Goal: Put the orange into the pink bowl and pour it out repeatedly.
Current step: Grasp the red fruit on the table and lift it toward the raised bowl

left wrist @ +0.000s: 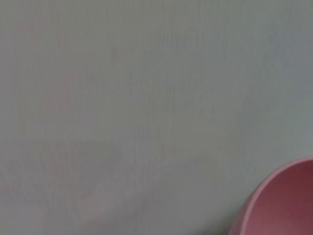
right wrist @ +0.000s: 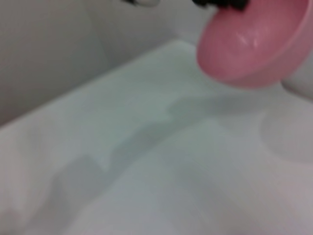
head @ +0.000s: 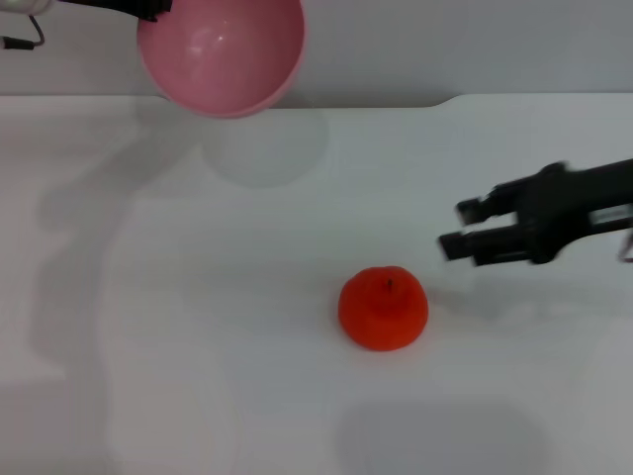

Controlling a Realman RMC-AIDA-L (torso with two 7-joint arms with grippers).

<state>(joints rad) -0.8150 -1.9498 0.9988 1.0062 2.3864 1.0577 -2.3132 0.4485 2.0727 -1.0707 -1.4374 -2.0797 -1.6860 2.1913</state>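
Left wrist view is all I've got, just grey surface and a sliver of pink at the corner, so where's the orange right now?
Observer: The orange sits on the white table, stem dot up, not in the pink bowl.
Operator: So is the bowl down on the table?
Observer: No, it hangs lifted over the table's far edge with its shadow below it, carried by the left arm.
Operator: Where's the other arm?
Observer: The right pincer hovers to the orange's right, fingers apart, touching nothing.
Operator: Anything inside the bowl?
Observer: Its inside shows in the head and right wrist views, and it is empty.
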